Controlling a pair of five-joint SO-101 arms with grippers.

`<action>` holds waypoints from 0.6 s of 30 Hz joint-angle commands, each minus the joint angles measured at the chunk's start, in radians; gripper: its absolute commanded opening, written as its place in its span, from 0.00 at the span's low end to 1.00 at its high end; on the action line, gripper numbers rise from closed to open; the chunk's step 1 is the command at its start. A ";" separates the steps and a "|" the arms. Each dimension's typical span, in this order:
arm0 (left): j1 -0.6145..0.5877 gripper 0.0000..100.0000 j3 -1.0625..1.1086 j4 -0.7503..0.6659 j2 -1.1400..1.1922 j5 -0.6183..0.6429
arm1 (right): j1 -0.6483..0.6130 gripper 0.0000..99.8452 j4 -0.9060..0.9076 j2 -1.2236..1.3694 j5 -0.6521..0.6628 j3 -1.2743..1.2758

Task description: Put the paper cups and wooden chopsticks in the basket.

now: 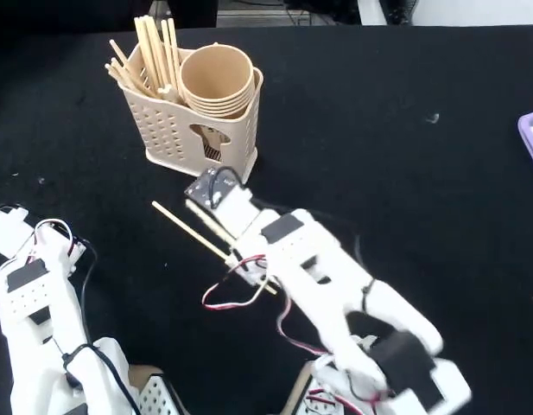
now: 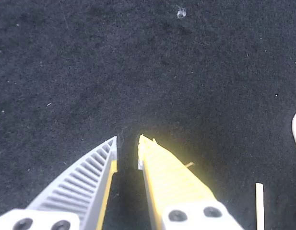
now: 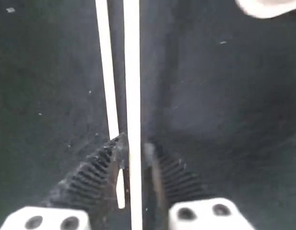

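Note:
The cream basket (image 1: pixel 197 130) stands at the back left and holds several wooden chopsticks (image 1: pixel 149 52) and stacked paper cups (image 1: pixel 218 79). Two chopsticks lie in front of it on the black cloth. My right gripper (image 3: pixel 136 146) is shut on one chopstick (image 3: pixel 132 86), which runs lengthwise between its fingers. The other chopstick (image 3: pixel 105 72) lies just beside it. In the high view the right gripper (image 1: pixel 221 226) sits over the pair, with the longer visible chopstick (image 1: pixel 181 225) sticking out to the left. My left gripper (image 2: pixel 127 140) is part open and empty, low over bare cloth.
A corner of the basket (image 3: pixel 267 7) shows beyond the right gripper. The left arm (image 1: pixel 37 294) rests at the front left. A purple object (image 1: pixel 532 134) lies at the right edge. Red and black cables (image 1: pixel 240 298) trail under the right arm.

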 commanded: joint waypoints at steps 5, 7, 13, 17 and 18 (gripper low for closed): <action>-0.008 0.08 -0.031 -0.017 -0.020 0.009 | -0.106 0.18 0.061 0.168 -0.049 -0.209; -0.008 0.08 -0.031 -0.017 -0.020 0.009 | -0.115 0.18 0.071 0.205 -0.049 -0.242; -0.008 0.08 -0.035 -0.015 -0.020 0.009 | -0.110 0.18 0.069 0.280 -0.040 -0.254; -0.008 0.08 -0.035 -0.015 -0.020 0.009 | -0.110 0.08 0.069 0.277 -0.029 -0.252; -0.008 0.08 -0.035 -0.015 -0.020 0.009 | -0.110 0.04 0.069 0.274 -0.012 -0.252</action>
